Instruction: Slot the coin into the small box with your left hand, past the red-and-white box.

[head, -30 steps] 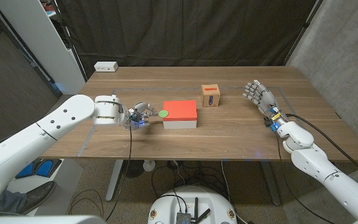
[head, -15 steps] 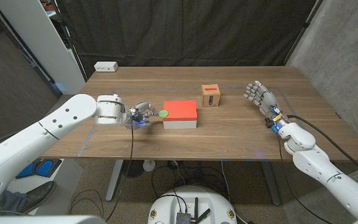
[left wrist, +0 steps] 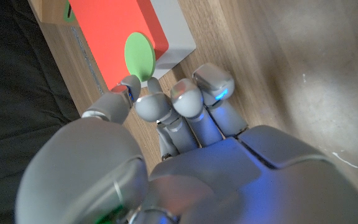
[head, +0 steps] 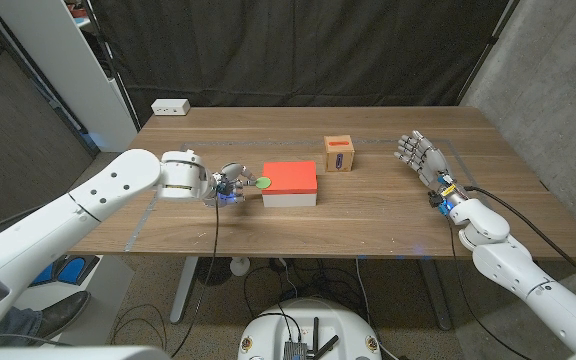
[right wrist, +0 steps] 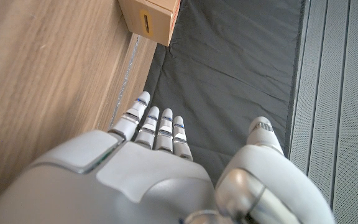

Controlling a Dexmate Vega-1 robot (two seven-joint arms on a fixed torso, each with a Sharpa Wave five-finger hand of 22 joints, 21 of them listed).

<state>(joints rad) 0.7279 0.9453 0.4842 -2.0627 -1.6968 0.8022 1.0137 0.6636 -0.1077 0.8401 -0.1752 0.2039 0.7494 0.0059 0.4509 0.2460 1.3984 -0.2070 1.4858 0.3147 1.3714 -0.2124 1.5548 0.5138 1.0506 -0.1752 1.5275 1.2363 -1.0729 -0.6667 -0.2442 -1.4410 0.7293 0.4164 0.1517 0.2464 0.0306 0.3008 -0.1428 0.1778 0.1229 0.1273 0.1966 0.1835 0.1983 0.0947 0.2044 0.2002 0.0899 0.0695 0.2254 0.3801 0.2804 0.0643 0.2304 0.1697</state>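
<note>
My left hand [head: 225,186] pinches a flat green coin [head: 262,183] at its fingertips [left wrist: 129,87], just off the left end of the red-and-white box [head: 290,183]. In the left wrist view the coin [left wrist: 140,55] overlaps the near edge of the box's red top [left wrist: 120,31]. The small wooden box [head: 339,154], with a slot in a red patch on its top, stands beyond the red-and-white box, to its right. A corner of it [left wrist: 48,9] shows past the red top. My right hand [head: 417,155] stays open at the table's right, fingers spread, holding nothing; the small box [right wrist: 151,18] lies to its left.
A white power strip [head: 170,106] lies at the table's [head: 388,215] far left corner. A white pillar [head: 58,60] stands off the table's left, with a black curtain behind. Bare wood lies between the two boxes and my right hand.
My left arm has edged a little to the right, bringing the hand closer to the red-and-white box. The coin has hardly shifted. My right hand has not moved.
</note>
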